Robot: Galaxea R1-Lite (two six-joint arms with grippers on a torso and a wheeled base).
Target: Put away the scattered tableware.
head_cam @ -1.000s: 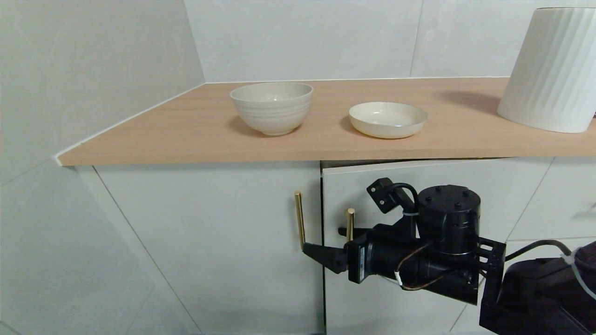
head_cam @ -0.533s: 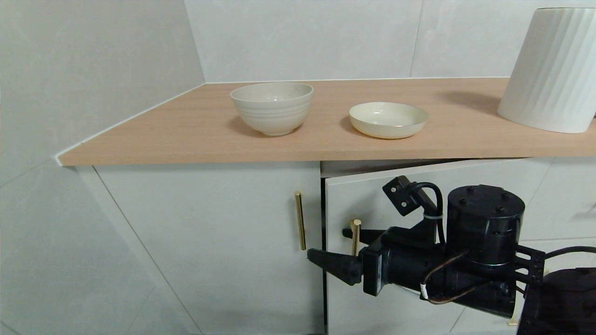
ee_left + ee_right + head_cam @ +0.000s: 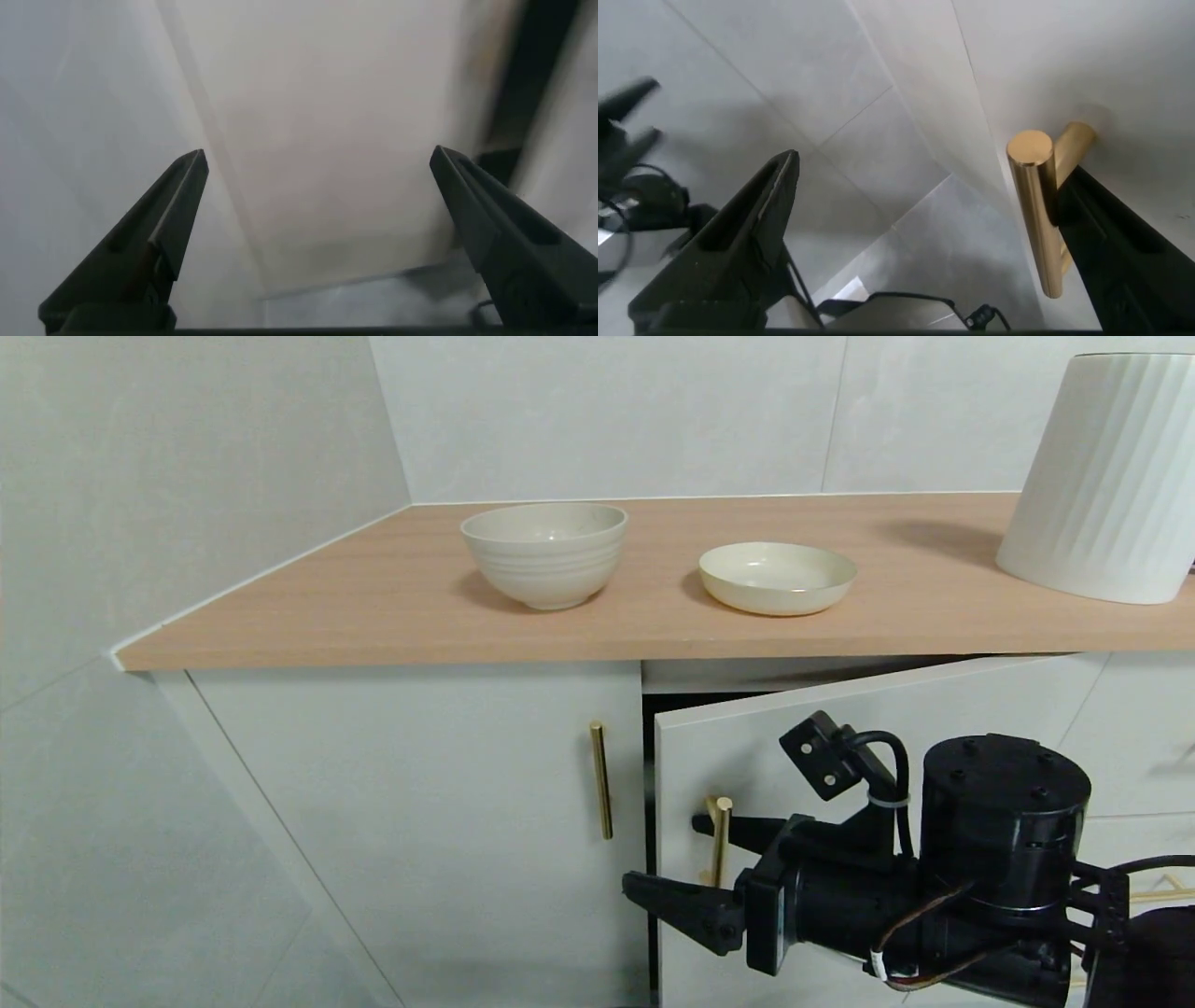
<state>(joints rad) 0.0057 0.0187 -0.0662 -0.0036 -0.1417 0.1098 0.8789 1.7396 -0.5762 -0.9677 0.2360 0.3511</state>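
On the wooden countertop [image 3: 373,607] stand a deep cream bowl [image 3: 544,553] and a shallow cream dish [image 3: 777,577] to its right. Below, the right cabinet door [image 3: 803,728] stands partly ajar, a dark gap showing at its top and left edge. My right gripper [image 3: 667,859] is open, and the door's brass handle [image 3: 717,838] sits between its fingers, close against one finger [image 3: 1120,243]; the handle [image 3: 1038,219] reads as a gold bar in the right wrist view. My left gripper [image 3: 318,187] is open on nothing, facing a pale cabinet panel.
A tall white ribbed container [image 3: 1106,476] stands at the counter's right end. The left cabinet door [image 3: 420,803] is closed, its brass handle [image 3: 601,793] beside the gap. Tiled walls close the left side and the back.
The right cabinet door has swung further outward, widening the gap under the counter. My right gripper has moved toward me with the handle between its fingers.
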